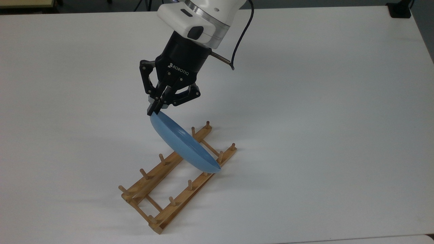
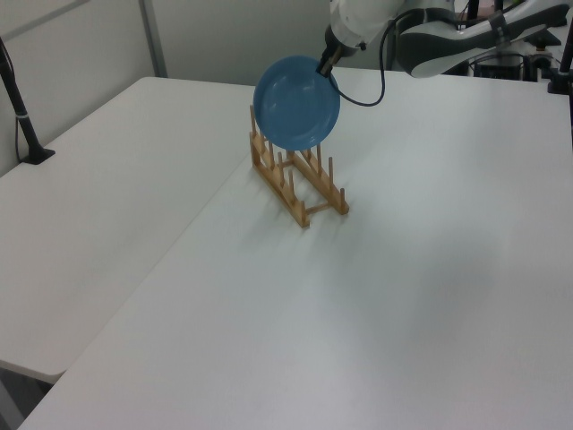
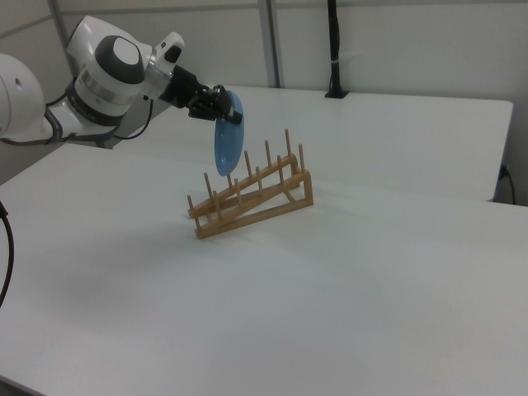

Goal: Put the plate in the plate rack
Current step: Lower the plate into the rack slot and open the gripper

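Note:
My gripper [image 1: 154, 110] is shut on the upper rim of the light-blue plate [image 1: 183, 144] and holds it on edge, nearly upright. The plate hangs over the wooden plate rack [image 1: 159, 174], toward the rack's end at the top view's upper right. Its lower edge is still up at or above the peg tops, not yet down between the pegs. In the left view the plate [image 2: 296, 103] faces the camera above the rack [image 2: 300, 186], with the gripper [image 2: 329, 64] at its upper right rim. In the right view the plate [image 3: 226, 144] is edge-on over the rack [image 3: 252, 198].
The rack lies on a white table [image 1: 322, 118]. A black cable [image 1: 242, 37] loops off the wrist. A black stand base [image 1: 400, 10] sits at the top view's far right corner. Black poles stand at the table edges [image 2: 22, 116] [image 3: 334, 49].

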`<state>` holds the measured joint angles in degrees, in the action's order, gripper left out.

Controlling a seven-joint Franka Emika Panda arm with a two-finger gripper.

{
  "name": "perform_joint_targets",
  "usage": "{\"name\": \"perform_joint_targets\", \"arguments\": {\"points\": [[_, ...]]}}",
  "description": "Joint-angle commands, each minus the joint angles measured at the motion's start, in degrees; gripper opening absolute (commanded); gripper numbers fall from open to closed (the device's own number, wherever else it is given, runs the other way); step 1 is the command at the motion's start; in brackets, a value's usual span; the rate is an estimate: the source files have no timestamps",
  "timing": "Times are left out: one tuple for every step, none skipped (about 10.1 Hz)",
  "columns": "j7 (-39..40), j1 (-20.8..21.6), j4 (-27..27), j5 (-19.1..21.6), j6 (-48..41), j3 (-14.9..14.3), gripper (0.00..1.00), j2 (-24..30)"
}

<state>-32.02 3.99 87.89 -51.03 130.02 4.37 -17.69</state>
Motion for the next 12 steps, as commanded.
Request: {"name": "perform_joint_targets", "arguments": {"points": [[-1.12, 0.41, 2.72, -1.96, 3.39, 0.03, 0.0, 0.81], [-0.77, 0.41, 4.12, -2.92, 6.27, 0.03, 0.0, 0.81], [-0.76, 0.32, 4.92, -3.72, 7.69, 0.03, 0.0, 0.81], [-0.59, 0.32, 5.36, -3.9, 7.8, 0.03, 0.0, 0.81], [-0.41, 0.41, 6.06, -4.68, 7.8, 0.03, 0.0, 0.81], [-0.5, 0.32, 6.42, -5.56, 7.8, 0.03, 0.0, 0.73], [-0.5, 0.32, 6.85, -5.83, 7.8, 0.03, 0.07, 0.81], [-0.76, 0.32, 6.77, -5.83, 7.8, 0.03, 0.25, 0.81], [-1.03, 0.41, 6.77, -5.83, 7.71, 0.03, 0.42, 0.9], [-1.12, 0.41, 6.68, -5.66, 7.71, 0.03, 0.61, 0.99], [-1.38, 0.5, 6.42, -5.31, 7.62, 0.11, 0.78, 0.99], [-5.12, 0.67, 5.64, -5.13, 7.45, 0.2, 0.98, 1.25]]}}
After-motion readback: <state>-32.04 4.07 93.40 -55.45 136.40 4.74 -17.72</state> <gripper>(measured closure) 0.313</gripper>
